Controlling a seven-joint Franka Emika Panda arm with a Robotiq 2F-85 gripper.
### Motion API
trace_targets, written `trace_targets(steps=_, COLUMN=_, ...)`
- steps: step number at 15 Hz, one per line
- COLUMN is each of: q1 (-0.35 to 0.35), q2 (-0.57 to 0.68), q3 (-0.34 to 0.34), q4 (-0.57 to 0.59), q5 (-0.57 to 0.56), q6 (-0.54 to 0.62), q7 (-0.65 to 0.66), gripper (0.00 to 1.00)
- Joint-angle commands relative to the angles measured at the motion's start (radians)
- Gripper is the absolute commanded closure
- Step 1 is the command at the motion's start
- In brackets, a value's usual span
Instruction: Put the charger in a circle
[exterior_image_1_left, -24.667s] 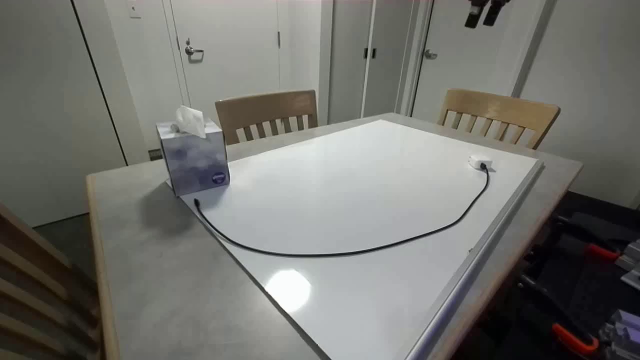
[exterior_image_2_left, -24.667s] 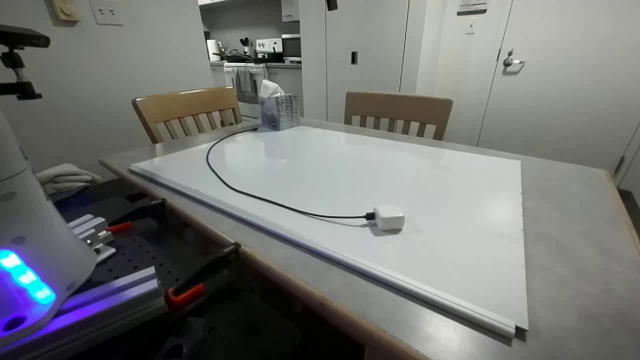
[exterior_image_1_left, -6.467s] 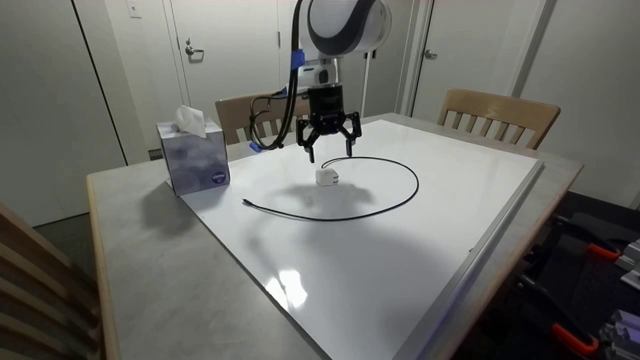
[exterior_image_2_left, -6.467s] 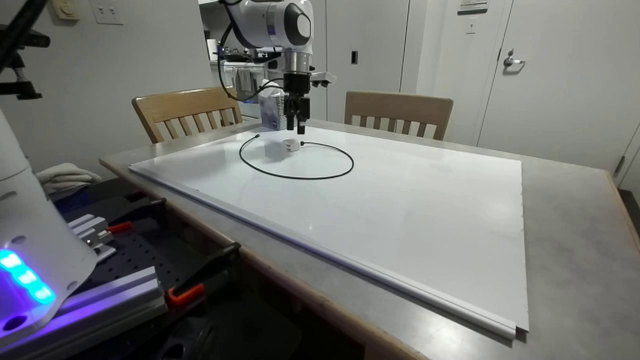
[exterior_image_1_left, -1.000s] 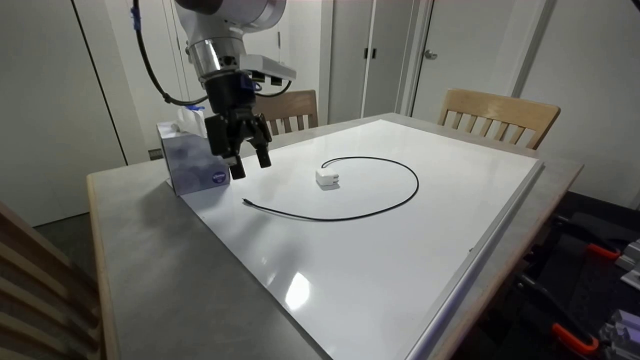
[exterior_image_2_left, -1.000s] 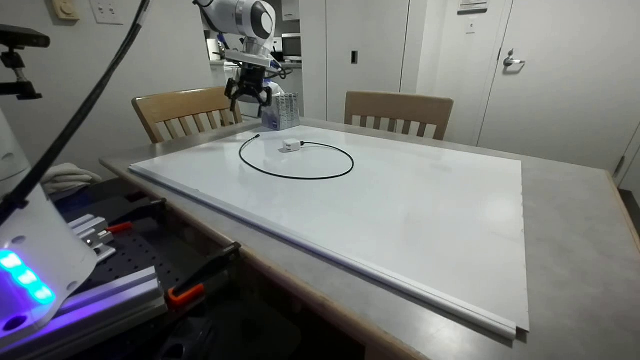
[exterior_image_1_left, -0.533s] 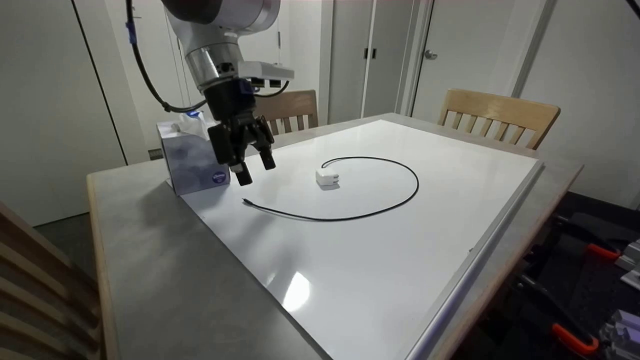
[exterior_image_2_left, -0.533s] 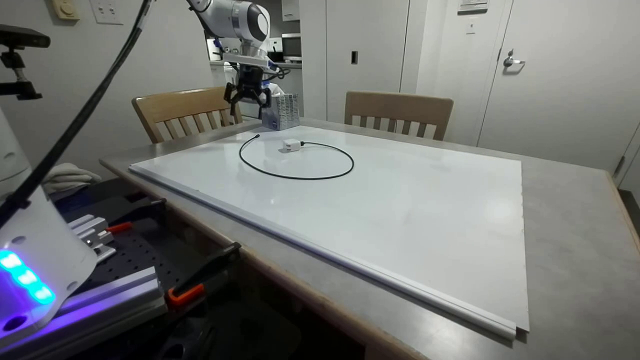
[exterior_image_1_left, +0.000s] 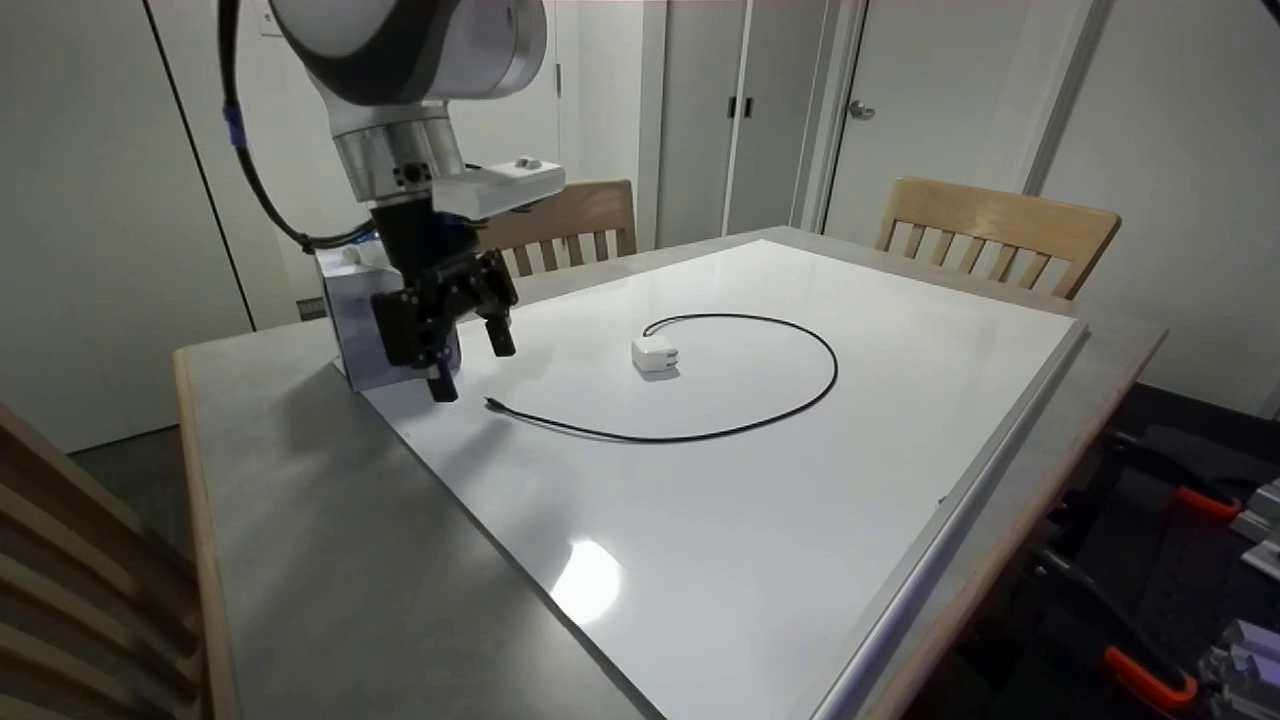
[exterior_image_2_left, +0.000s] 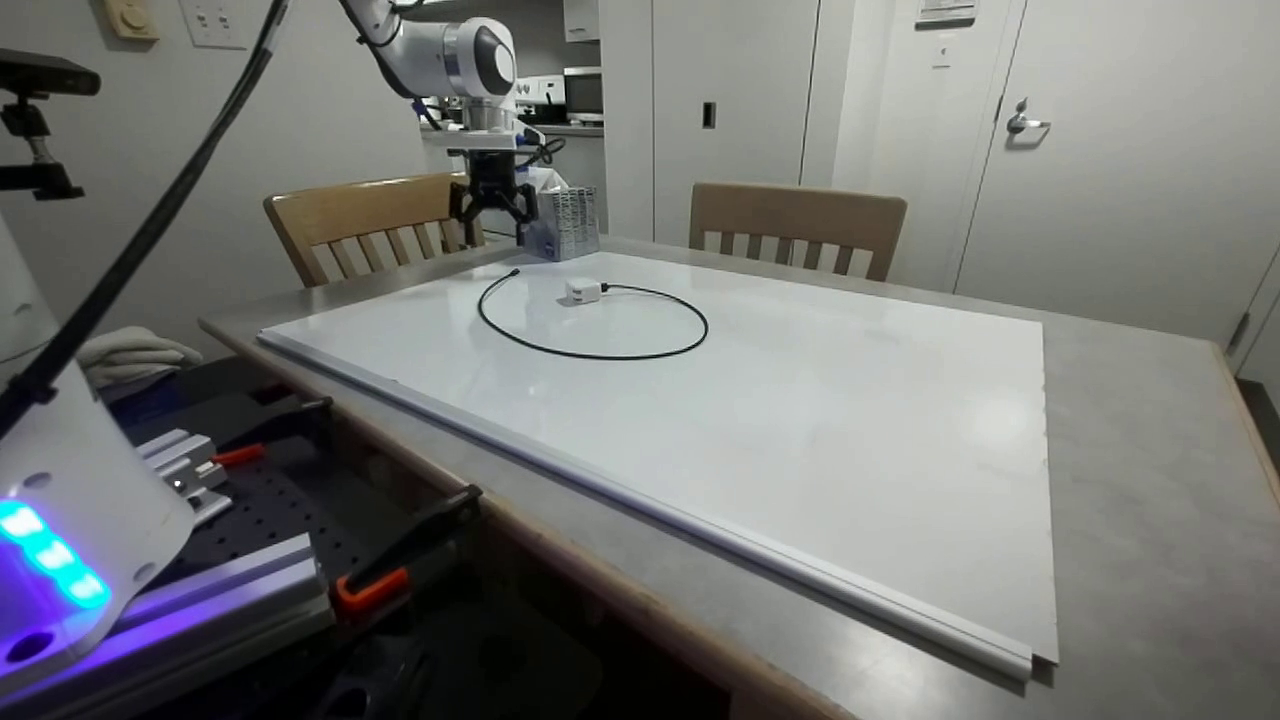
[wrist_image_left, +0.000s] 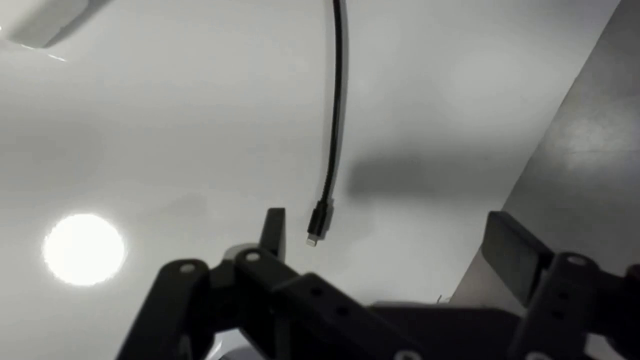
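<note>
"Taking the box (exterior_image_2_left: 570, 222) as datum, where does the charger (exterior_image_2_left: 610, 357) lie?"

"All on the board (exterior_image_2_left: 850, 430). Its tip (wrist_image_left: 318, 219) is the part nearest the box. The plug (exterior_image_1_left: 653, 352) sits farther off, and the cable (exterior_image_1_left: 660, 440) bows out past the plug, away from the box."

"Finding on shape?"

"Incomplete, in my judgement. A gap lies between tip and plug, on the side facing the box, so I have a loop, not a full circle."

"State of the gripper (exterior_image_1_left: 473, 365)?"

"I have it hanging near the box, above the board. The fingers (wrist_image_left: 512, 260) stand wide apart and hold nothing. In the wrist view, the tip shows within their span, nearer one finger; how much height is left I cannot tell."

"Why there?"

"I judge the tip is the end to bring round: it is slim and light, while the plug should anchor its own end. Wide fingers give room to straddle the tip."

"Hazards?"

"Two, likely. The tip looks off centre, so a pinch from here could miss or shove it. The box stands close enough to be knocked. I would centre on the tip, lower, pinch, then draw it away from the box to the plug."
</note>
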Motion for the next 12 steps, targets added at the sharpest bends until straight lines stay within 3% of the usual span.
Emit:
trace_targets(steps=1, q1=0.036, q2=-0.081, q3=-0.030, q4=-0.164, q5=-0.044, q6=0.141, q7=0.110, gripper=0.00)
trace_targets(steps=9, q1=0.058, q2=-0.210, q3=-0.036, q4=-0.444, q5=-0.083, q6=0.311, q7=0.298, gripper=0.00)
trace_targets(steps=10, q1=0.048, q2=-0.220, q3=-0.024, q4=-0.460, q5=-0.079, q6=0.323, q7=0.283, gripper=0.00)
trace_targets(steps=11, q1=0.059, q2=-0.141, q3=-0.026, q4=-0.337, q5=-0.055, q6=0.267, q7=0.273, gripper=0.00)
trace_targets(steps=12, q1=0.058, q2=-0.154, q3=-0.026, q4=-0.362, q5=-0.056, q6=0.282, q7=0.273, gripper=0.00)
